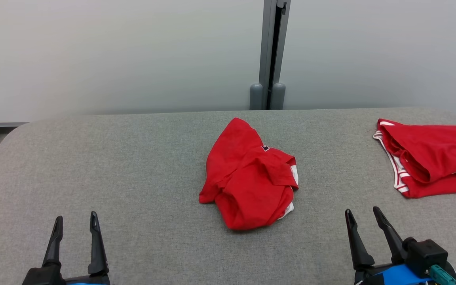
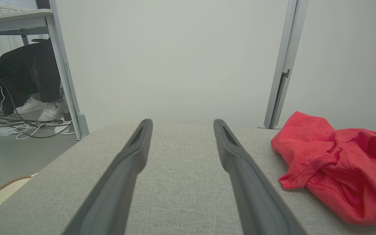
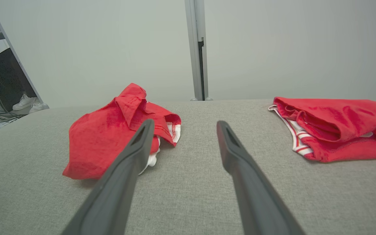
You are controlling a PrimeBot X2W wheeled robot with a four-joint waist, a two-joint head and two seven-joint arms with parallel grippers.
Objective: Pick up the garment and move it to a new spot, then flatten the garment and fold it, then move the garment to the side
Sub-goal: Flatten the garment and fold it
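A crumpled red garment (image 1: 247,174) with white trim lies in a heap at the middle of the grey padded table (image 1: 133,166). The left wrist view has it at the right (image 2: 335,166), and the right wrist view at the left (image 3: 109,133). My left gripper (image 1: 76,222) stands open at the lower left, well apart from the heap, with nothing between its fingers (image 2: 135,153). At the lower right my right gripper (image 1: 362,213) is open too, near the table's front edge and short of the garment; bare cloth shows between its fingers (image 3: 233,153).
A second red garment (image 1: 430,158) with white striped trim lies folded at the table's right edge (image 3: 335,127). A grey post (image 1: 269,55) and pale wall stand behind the table. Left of the table, a person's legs and white shoes (image 2: 41,109) show under a desk, with cables on the floor.
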